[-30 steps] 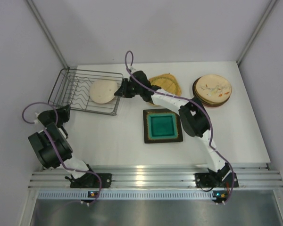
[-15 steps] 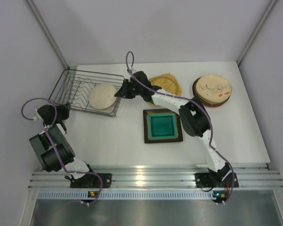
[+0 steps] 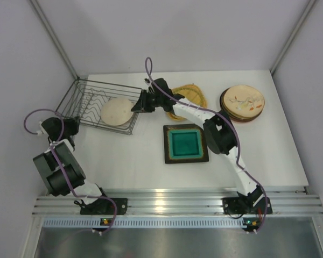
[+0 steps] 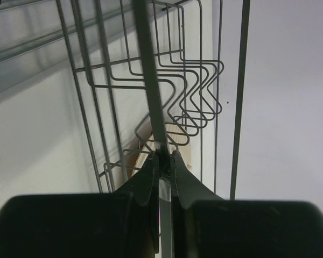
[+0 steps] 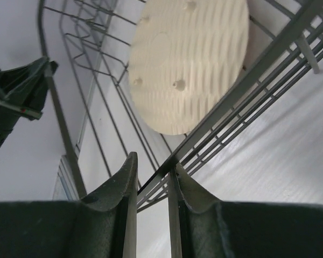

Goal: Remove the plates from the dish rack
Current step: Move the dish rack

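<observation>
- The walls [image 3: 204, 32] are plain pale panels that close in the scene on three sides, with slim metal posts in the far corners.
- The table [image 3: 269, 156] is flat, white and matte. A ribbed metal rail [image 3: 172, 201] runs along the bottom of the top view, where the arm bases sit.
- The rack [image 3: 91, 105] sits in the upper left of the table and looks flat rather than tilted. Both arms grip it.
- Already out on the table are a stack [image 3: 242, 102] at upper right, a square plate [image 3: 185, 143] at centre, and a woven plate [image 3: 195, 94] partly under the right arm.
- One cream plate [image 3: 117, 110] is in the rack, leaning near its right end. It fills the top of the right wrist view.
- The right gripper [image 5: 153, 180] is clamped on the rack's right rim wire, just beside that plate.
- The left gripper [image 4: 162, 161] is pinched tight on a wire at the rack's lower-left corner.
- Step, as I judge it: the rack is being steadied or repositioned, not a plate lifted.
- The next move likely calls for both grippers to lift the rack off the table.
</observation>
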Robot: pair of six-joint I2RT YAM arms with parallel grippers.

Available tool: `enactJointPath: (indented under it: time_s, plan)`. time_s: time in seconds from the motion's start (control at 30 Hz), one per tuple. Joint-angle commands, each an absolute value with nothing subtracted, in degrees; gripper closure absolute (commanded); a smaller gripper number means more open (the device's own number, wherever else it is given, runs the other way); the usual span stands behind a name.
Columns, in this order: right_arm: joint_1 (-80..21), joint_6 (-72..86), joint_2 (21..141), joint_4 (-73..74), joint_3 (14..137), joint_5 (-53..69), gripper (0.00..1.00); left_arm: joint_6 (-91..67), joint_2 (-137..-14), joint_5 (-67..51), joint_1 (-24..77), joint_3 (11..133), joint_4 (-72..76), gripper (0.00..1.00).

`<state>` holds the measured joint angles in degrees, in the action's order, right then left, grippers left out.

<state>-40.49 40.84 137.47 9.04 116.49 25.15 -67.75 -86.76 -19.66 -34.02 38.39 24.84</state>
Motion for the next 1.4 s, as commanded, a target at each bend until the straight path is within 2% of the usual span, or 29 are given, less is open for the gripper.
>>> enactJointPath:
  time_s: [0.0, 0.37, 0.6, 0.83, 1.03, 1.37]
  plan:
    - [-36.9, 31.4, 140.0, 20.0, 117.8, 35.3, 1.0, -69.0, -83.3, -27.2, -32.1, 48.4, 45.0, 1.0]
    - [-37.7, 31.9, 141.0, 20.1, 119.4, 36.0, 1.0, -65.0, -80.8, -27.9, -31.9, 53.0, 36.8, 1.0]
    - [-38.9, 30.9, 131.2, 16.1, 105.6, 30.2, 1.0, -65.7, -84.3, -32.5, -31.5, 53.9, 38.2, 1.0]
    - [-41.3, 30.8, 121.6, 12.6, 93.3, 26.0, 1.0, -64.9, -93.1, -35.4, -26.6, 57.7, 37.9, 1.0]
    - [-44.9, 31.4, 119.2, 12.4, 93.1, 24.5, 1.0, -64.4, -102.5, -36.9, -23.5, 62.8, 38.0, 1.0]
    - [-53.0, 31.1, 121.5, 17.0, 102.1, 21.9, 1.0, -63.0, -116.4, -42.4, -22.6, 75.4, 34.5, 1.0]
